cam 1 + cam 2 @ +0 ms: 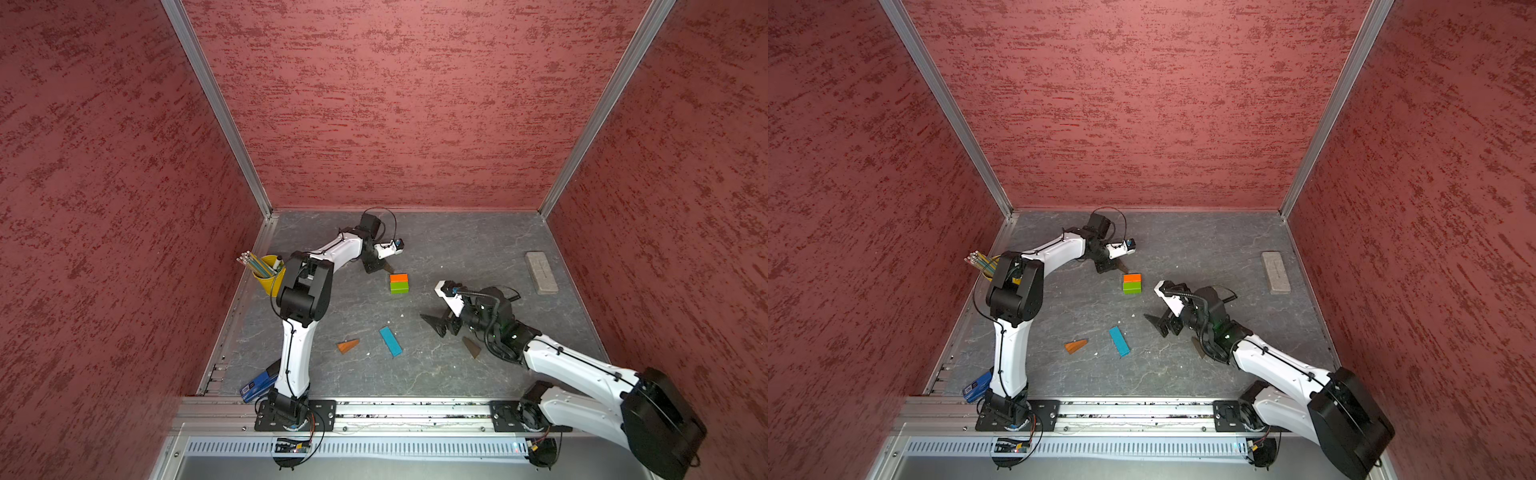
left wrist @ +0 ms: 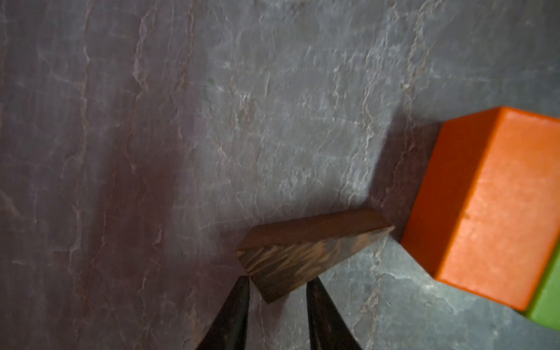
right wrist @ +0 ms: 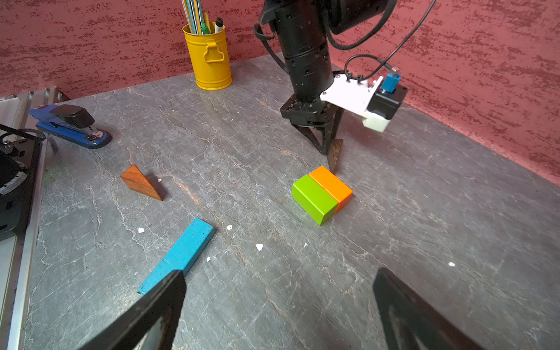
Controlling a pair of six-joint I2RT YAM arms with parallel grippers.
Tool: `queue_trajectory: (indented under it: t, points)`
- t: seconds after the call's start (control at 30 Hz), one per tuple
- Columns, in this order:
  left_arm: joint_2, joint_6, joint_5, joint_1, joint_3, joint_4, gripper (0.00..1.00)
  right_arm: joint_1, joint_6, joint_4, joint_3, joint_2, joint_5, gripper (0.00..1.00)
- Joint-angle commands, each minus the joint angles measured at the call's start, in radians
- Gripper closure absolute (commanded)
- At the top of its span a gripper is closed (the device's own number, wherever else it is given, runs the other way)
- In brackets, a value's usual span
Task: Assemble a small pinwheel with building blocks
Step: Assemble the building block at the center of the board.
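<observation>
Your grey, veined table [image 1: 457,249] sits boxed in by red textured walls [image 1: 395,104]. Your left gripper [image 2: 277,280] is part open around a dark wedge [image 2: 303,257], whose tip is just beside the orange block [image 3: 331,183]. That block touches the green block [image 3: 313,198] mid-table. Your right gripper [image 3: 280,274] hovers, jaws wide apart, near the blue bar [image 3: 181,254] and an orange-brown wedge [image 3: 141,181], both toward the edge by the arm bases.

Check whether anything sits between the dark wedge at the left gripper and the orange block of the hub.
Nothing visible does. The dark wedge lies at the left gripper with its tip close beside the orange block at its corner, and only bare table shows between them. Whether they touch is unclear.
</observation>
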State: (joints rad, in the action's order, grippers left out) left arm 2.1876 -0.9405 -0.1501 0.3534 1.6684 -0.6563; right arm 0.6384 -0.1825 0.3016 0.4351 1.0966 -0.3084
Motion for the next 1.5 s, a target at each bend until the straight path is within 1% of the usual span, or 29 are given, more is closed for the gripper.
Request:
queue_trajectory:
  t: [0.0,0.23,0.6,0.93,1.07,1.17,1.27,1.37,1.47]
  points:
    - [0.014,-0.020,0.029,-0.001,0.014,0.007,0.66,-0.004,0.008,0.003,-0.004,-0.005,0.011,0.01]
    - [0.021,-0.011,0.072,-0.005,0.017,0.040,0.66,-0.003,0.009,0.003,-0.002,-0.001,0.010,0.01]
    - [0.026,-0.007,0.087,-0.007,0.024,0.069,0.66,-0.004,0.010,0.005,-0.003,0.003,0.008,0.01]
    - [0.023,-0.013,0.084,-0.010,0.040,0.055,0.66,-0.004,0.011,0.006,-0.003,0.006,0.006,0.01]
    - [0.012,-0.002,0.097,-0.010,0.055,0.016,0.66,-0.003,0.012,0.001,-0.002,0.006,0.011,0.01]
    - [-0.054,0.022,0.117,-0.016,0.001,-0.001,0.66,-0.003,0.017,0.007,-0.004,0.000,0.023,0.01]
    - [-0.180,0.049,0.121,-0.028,-0.101,-0.026,0.65,-0.004,0.019,0.014,-0.006,-0.001,0.022,0.01]
    - [-0.365,0.052,0.106,-0.032,-0.275,-0.053,0.62,-0.004,0.014,0.008,0.002,0.012,0.007,0.01]
    - [-0.572,0.076,0.106,-0.019,-0.449,-0.082,0.54,-0.003,0.020,0.022,0.001,0.025,-0.004,0.01]
